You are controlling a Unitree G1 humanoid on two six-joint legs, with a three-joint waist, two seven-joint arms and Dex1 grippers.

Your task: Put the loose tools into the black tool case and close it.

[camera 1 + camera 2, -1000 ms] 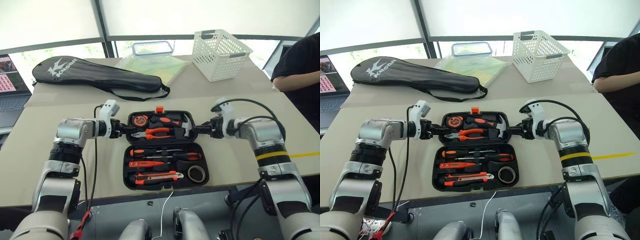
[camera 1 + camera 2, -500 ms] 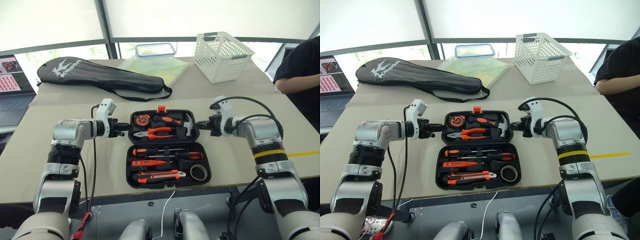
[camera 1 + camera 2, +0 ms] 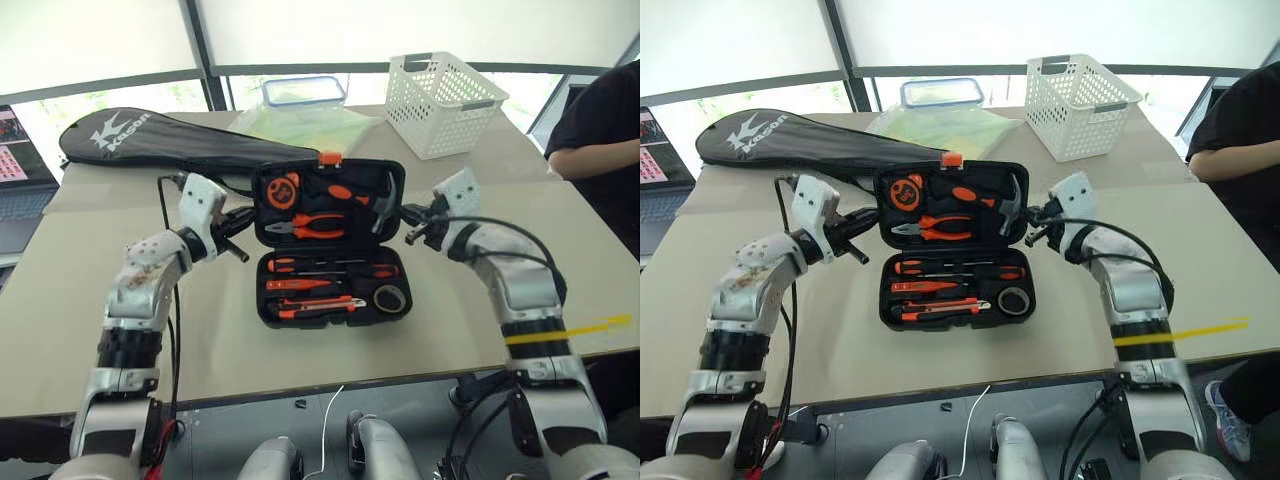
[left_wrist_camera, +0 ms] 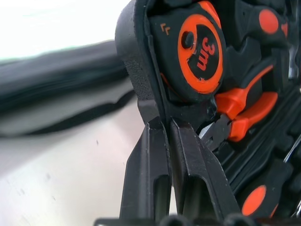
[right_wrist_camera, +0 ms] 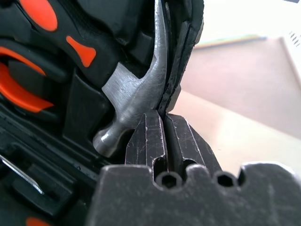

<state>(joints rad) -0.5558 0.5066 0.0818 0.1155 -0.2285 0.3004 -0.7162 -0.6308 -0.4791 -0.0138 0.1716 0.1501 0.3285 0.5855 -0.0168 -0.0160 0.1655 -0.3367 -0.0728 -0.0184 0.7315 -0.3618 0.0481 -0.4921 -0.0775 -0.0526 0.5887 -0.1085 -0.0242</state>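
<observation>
With every slot in the bottom half of the black tool case (image 3: 262,300) filled, the screwdrivers (image 3: 320,267), the knife (image 3: 315,305) and the tape roll (image 3: 390,298) all seated, what looks to remain is the closing. The lid (image 3: 397,175) stands raised off the counter (image 3: 300,370), tilted up, with its orange latch (image 3: 330,157) on the top edge. It lies directly between the two jaws, its long axis running from one to the other, so neither arm is nearer. The left jaws are clenched on the lid's side edge, their fingers (image 4: 146,169) pinching the rim just below the tape measure (image 4: 200,52). The right jaws are clenched on the opposite side edge, their fingers (image 5: 146,141) nipping the rim beside the hammer (image 5: 141,89) head. Both grips sit low on the lid, close to the hinge line, which runs between the jaws and parallel to the lid's long axis. The coming move probably turns on that: the latch edge has to swing over and down toward the near rim of the bottom half, pivoting about the hinge, with both sides carried evenly. A lopsided push could twist the lid or slide the whole case across the counter.
</observation>
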